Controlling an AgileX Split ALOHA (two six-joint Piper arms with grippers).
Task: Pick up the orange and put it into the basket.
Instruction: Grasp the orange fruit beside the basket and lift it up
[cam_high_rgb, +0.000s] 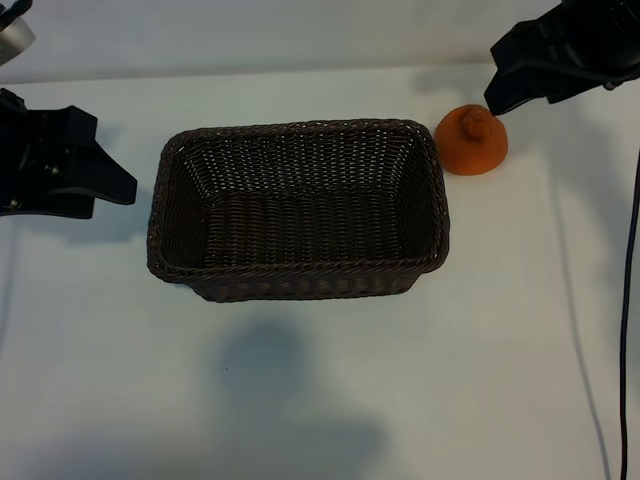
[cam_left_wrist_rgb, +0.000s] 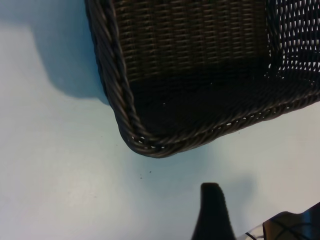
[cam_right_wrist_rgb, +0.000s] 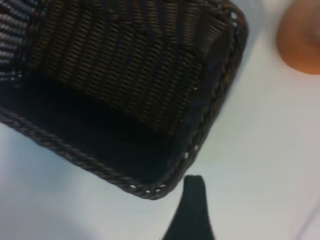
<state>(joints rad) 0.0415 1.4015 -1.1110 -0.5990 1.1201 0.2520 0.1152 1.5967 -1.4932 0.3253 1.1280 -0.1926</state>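
The orange (cam_high_rgb: 471, 142) sits on the white table just off the basket's far right corner, and it also shows in the right wrist view as the orange (cam_right_wrist_rgb: 302, 42). The dark woven basket (cam_high_rgb: 300, 268) stands mid-table with nothing in it. My right gripper (cam_high_rgb: 505, 95) hovers close to the orange on its far right side, open and holding nothing; only one of its fingers (cam_right_wrist_rgb: 192, 200) shows in its wrist view. My left gripper (cam_high_rgb: 110, 185) is parked at the left edge, open, with one of its fingers (cam_left_wrist_rgb: 215, 210) near a basket corner (cam_left_wrist_rgb: 145, 145).
A black cable (cam_high_rgb: 628, 300) runs down the right edge of the table. White tabletop (cam_high_rgb: 300, 390) lies bare in front of the basket and between basket and left arm.
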